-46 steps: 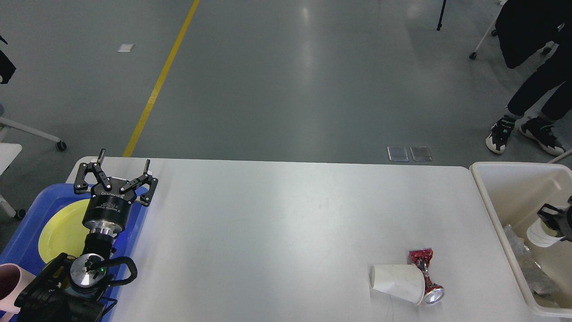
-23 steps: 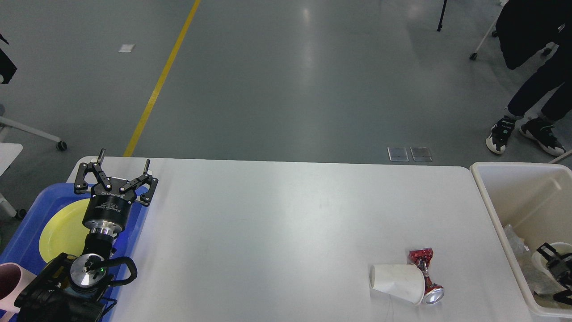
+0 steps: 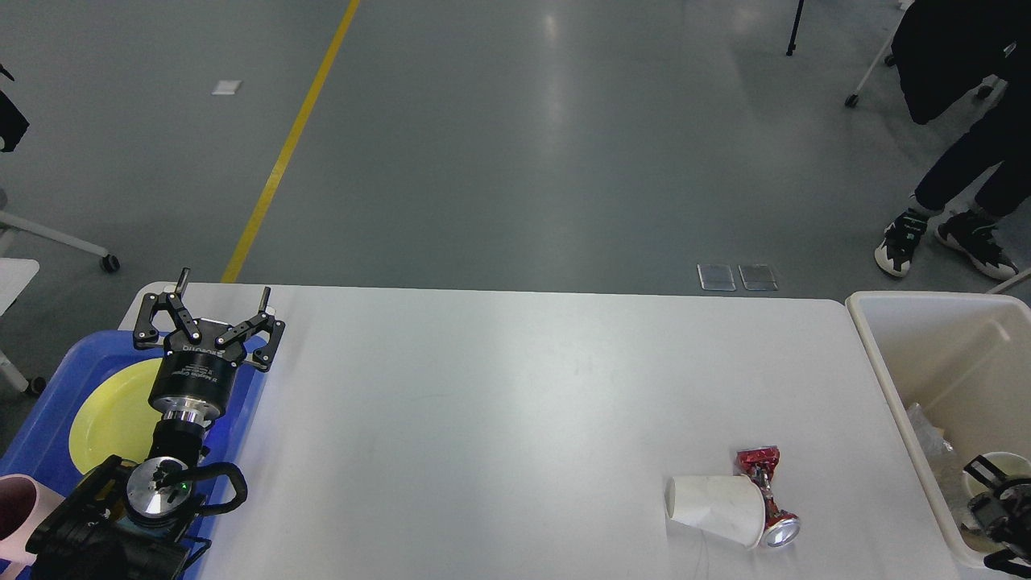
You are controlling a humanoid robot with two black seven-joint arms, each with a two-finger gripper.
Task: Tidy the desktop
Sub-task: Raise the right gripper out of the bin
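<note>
Worktop (image 3: 499, 419) spreads between both pincers: left pincer (image 3: 221, 302) hangs spread over its far-left corner; right pincer (image 3: 995, 503), state unclear, has sunk lower inside the cream bin (image 3: 902, 387) past the right edge since a second ago.

Smooth, faintly glossy desktop (image 3: 499, 403), seemingly laminate

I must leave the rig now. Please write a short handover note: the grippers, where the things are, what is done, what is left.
Left gripper: open, empty, above the blue plastic tray holding a yellow plate.
Right gripper: low inside the cream plastic bin, at a white cup; finger state unclear.
On the white desktop: a tipped white paper cup touching a crushed red can.
Done: some rubbish is in the bin.
Left: likely bin the paper cup and can.
</note>
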